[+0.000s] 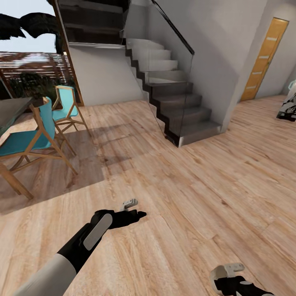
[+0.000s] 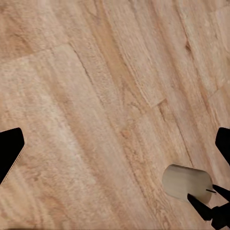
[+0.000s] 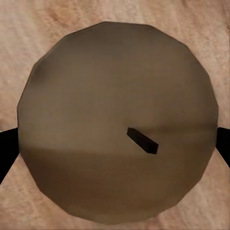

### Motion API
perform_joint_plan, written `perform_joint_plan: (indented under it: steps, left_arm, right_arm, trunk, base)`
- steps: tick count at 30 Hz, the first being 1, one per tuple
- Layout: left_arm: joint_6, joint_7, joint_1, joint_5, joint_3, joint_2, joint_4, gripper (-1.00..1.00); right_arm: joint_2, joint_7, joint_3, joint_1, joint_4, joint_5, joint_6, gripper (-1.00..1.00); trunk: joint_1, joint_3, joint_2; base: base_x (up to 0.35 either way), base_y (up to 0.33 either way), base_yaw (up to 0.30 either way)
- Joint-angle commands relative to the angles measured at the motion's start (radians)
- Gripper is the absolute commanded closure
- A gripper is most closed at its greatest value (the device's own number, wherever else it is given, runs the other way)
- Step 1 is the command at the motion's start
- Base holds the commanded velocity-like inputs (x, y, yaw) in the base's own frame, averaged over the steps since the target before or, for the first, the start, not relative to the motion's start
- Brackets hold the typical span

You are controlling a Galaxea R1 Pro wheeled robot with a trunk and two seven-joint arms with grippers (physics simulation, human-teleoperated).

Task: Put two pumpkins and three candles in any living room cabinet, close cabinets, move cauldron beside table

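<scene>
- Wood plank floor [image 1: 197, 185] carries everything in view; staircase [image 1: 172, 94] at its far side, orange door [image 1: 263, 57] at the far right, dark table [image 1: 12, 109] with two teal chairs [image 1: 28, 139] along the far-left edge.
- No cabinet, pumpkins or cauldron visible here. My read: this is the transit step with a candle in hand, so the next move calls for driving or turning until the TV unit comes into view, then getting a drawer open.
- Left arm [image 1: 74, 250] reaches forward and low over the near-left floor, forearm roughly level, left gripper [image 1: 133, 209] pointing ahead and to the right.
- Left jaws: spread wide, with bare floor between the dark tips in the left wrist view. Nothing held.
- Right gripper [image 1: 230, 277] sits at the near-right edge of the head view, close to the trunk and partly cropped.
- Right jaws: closed onto the candle [image 3: 117, 127]. Its round beige-grey top with a short dark wick faces the right wrist camera, and a dark finger [image 3: 7, 148] presses at each side.
- The same candle [image 2: 187, 182] appears in the left wrist view, above the floor, gripped by the right tips.
- Risk, judged: a round body pinched at two points could slip under a sharp base turn.
</scene>
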Motion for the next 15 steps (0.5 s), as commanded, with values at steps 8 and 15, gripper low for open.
perform_joint_plan:
  steps: [8,15]
  left_arm:
    - [0.001,0.0,0.001,-0.001,0.001,0.004,0.083,-1.0]
    - [-0.002,-0.001,0.002,-0.005,-0.004,0.004,0.244,-1.0]
  right_arm:
    - [-0.001,-0.001,0.0,0.003,0.0,0.0,0.0,1.0]
    - [-0.001,-0.001,0.0,0.003,0.0,0.0,-0.001,1.0]
  trunk:
    - [0.0,-0.004,0.0]
    - [0.0,-0.007,0.0]
  base:
    - [0.0,0.0,0.277]
    - [0.0,0.0,0.277]
